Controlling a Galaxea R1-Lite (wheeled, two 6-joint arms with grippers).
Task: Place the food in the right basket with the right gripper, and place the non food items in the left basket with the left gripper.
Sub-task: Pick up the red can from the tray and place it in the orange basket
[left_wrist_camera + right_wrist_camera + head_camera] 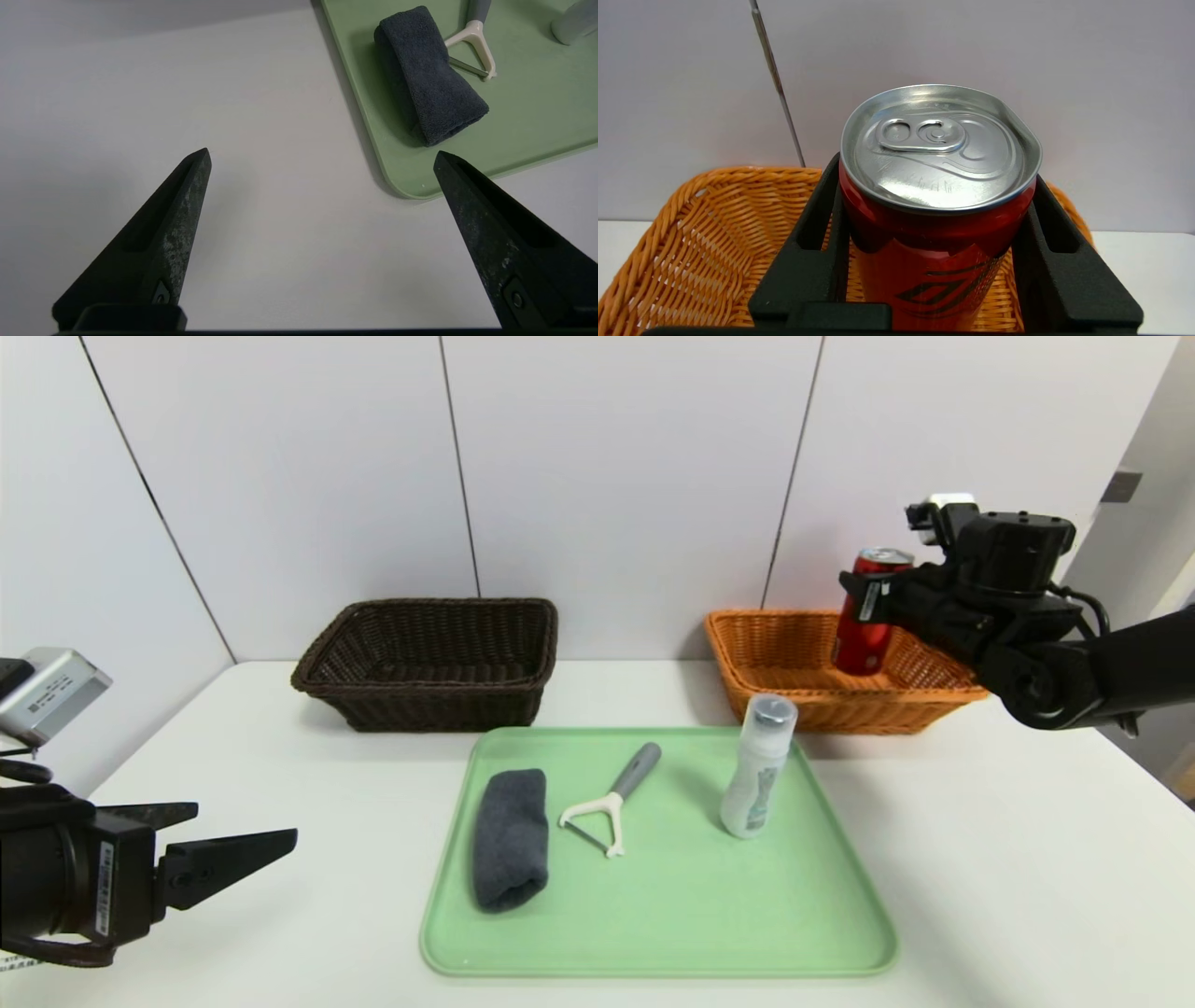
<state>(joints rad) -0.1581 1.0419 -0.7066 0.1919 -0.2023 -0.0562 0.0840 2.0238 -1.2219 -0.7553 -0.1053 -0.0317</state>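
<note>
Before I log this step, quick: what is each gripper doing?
Left gripper: open, empty, parked over the table near the green tray.
Right gripper: shut on the red drink can, over the orange basket.

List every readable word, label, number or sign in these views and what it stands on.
None can be read.
red can: black emblem only, no letters showing.
white bottle: label print too blurred.
right gripper and left gripper: white stickers, too small.
</note>
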